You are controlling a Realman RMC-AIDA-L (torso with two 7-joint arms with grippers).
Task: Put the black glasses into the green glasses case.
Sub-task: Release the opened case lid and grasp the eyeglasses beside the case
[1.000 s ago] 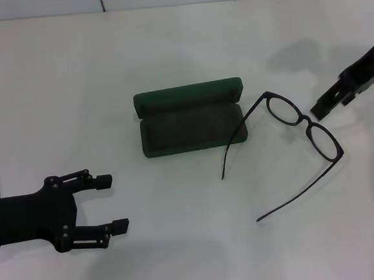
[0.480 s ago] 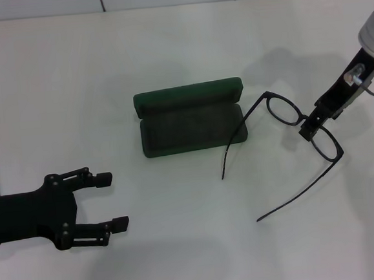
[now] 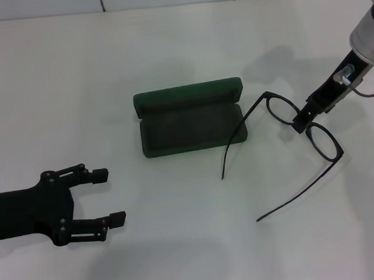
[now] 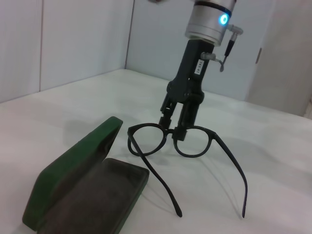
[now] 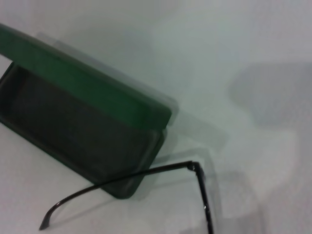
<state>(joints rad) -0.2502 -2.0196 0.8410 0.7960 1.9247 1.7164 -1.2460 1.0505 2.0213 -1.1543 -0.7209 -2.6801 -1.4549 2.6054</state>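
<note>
Right pincer (image 3: 300,124) straddles the black glasses (image 3: 303,127) at the bridge, not visibly clamped; the open green glasses case (image 3: 190,117) lies leftward; left pincer (image 3: 108,197) gapes idle.

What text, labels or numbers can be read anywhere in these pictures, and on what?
Nothing can be read.
Small white label on the right gripper, seen in the left wrist view: dark marks, too small to read.
Green glasses case, lying open: no lettering visible in any view.
Black glasses: no marking visible on the frame.
Left gripper: no label visible.
</note>
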